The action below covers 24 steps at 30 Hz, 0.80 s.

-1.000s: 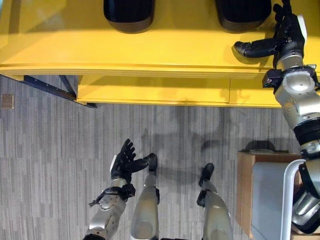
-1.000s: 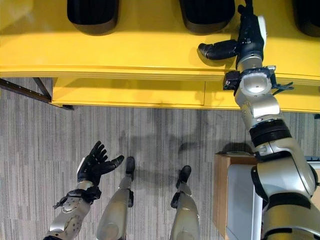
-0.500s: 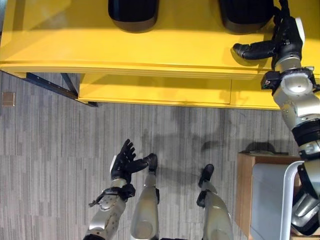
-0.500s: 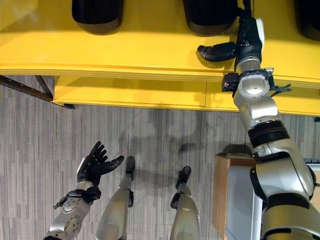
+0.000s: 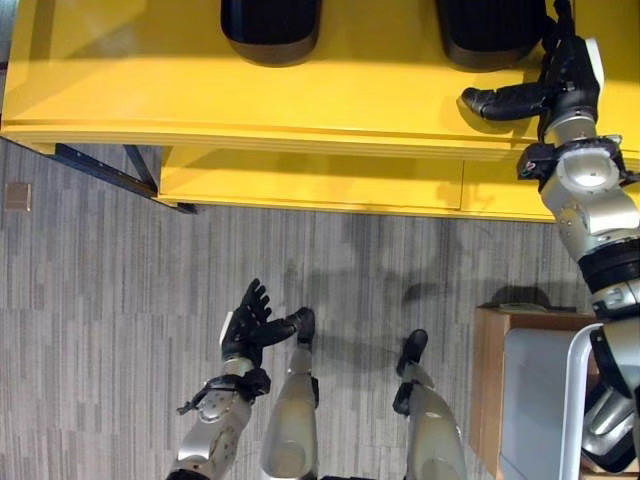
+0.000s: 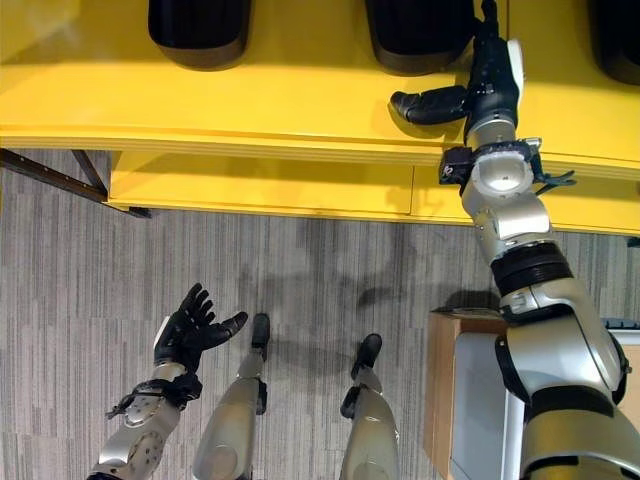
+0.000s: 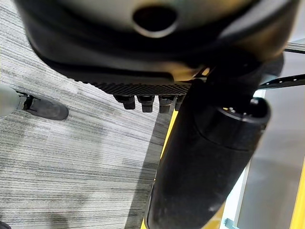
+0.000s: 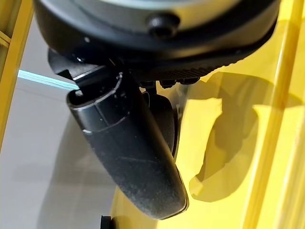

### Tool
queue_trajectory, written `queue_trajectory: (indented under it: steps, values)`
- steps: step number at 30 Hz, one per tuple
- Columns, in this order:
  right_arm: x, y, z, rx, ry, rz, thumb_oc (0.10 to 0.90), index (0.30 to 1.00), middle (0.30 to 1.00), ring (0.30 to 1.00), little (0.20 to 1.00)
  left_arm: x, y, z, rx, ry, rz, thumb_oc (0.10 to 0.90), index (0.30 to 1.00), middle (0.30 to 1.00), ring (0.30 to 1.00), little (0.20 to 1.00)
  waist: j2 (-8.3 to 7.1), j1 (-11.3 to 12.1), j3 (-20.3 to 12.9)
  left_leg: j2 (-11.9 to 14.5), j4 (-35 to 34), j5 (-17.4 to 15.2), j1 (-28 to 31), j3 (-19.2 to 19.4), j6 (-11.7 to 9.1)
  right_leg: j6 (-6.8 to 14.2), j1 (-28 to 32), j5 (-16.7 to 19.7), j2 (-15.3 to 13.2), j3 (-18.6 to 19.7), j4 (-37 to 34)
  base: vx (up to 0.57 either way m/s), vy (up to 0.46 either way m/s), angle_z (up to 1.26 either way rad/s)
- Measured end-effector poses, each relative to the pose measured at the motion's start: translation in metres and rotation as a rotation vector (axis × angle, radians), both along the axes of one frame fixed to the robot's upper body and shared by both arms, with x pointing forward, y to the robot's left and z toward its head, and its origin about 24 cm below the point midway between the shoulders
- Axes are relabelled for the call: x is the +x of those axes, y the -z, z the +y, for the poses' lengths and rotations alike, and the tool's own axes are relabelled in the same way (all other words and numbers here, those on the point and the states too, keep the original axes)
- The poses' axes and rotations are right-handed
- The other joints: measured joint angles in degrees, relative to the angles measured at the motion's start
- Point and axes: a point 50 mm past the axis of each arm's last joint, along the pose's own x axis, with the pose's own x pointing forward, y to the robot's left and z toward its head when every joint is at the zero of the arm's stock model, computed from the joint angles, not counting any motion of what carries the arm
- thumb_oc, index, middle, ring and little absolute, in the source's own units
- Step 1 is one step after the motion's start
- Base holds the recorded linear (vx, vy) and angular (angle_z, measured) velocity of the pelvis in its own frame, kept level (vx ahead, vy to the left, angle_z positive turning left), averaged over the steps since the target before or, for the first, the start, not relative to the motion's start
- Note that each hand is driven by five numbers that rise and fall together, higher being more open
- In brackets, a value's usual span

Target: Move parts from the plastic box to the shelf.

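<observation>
Reaching up over the yellow shelf (image 6: 300, 90), the right hand (image 6: 490, 80) has its thumb stuck out sideways and its fingers straight, holding nothing; it looks to be nudging a dark, rounded, glossy part (image 6: 415, 30) set just ahead, likely so the piece sits square among its neighbours. The left hand (image 6: 190, 330) hangs spread and empty above the striped grey carpet (image 6: 80, 260).

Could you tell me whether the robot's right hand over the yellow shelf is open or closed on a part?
Open: the right hand reaches over the yellow shelf with straight fingers and its thumb out sideways, holding nothing.
</observation>
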Motion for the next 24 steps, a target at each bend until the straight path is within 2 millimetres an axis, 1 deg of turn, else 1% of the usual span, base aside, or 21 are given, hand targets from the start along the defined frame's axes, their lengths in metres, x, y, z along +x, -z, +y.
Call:
queue_trajectory:
  steps: [14,24]
  values:
    - [0.0031,0.0054,0.0099,-0.020,-0.015,0.012,0.900,1.000,1.000,1.000,1.000,-0.0003,0.0002,0.0001,0.000,0.000,0.001,0.900,1.000,1.000,1.000,1.000,-0.03,0.1,0.0,0.0,0.6,0.0,0.0,0.0,0.0,-0.1,0.2,0.1,0.0,0.0,0.3,0.00,0.000,0.00]
    - [0.0032,0.0060,0.0103,-0.021,-0.016,0.014,0.900,1.000,1.000,1.000,1.000,-0.0013,0.0011,0.0003,0.000,-0.001,0.005,0.900,1.000,1.000,1.000,1.000,-0.08,0.2,0.0,0.0,0.6,0.0,0.0,0.0,0.0,-0.1,0.2,0.1,0.0,0.0,0.3,0.00,0.000,0.00]
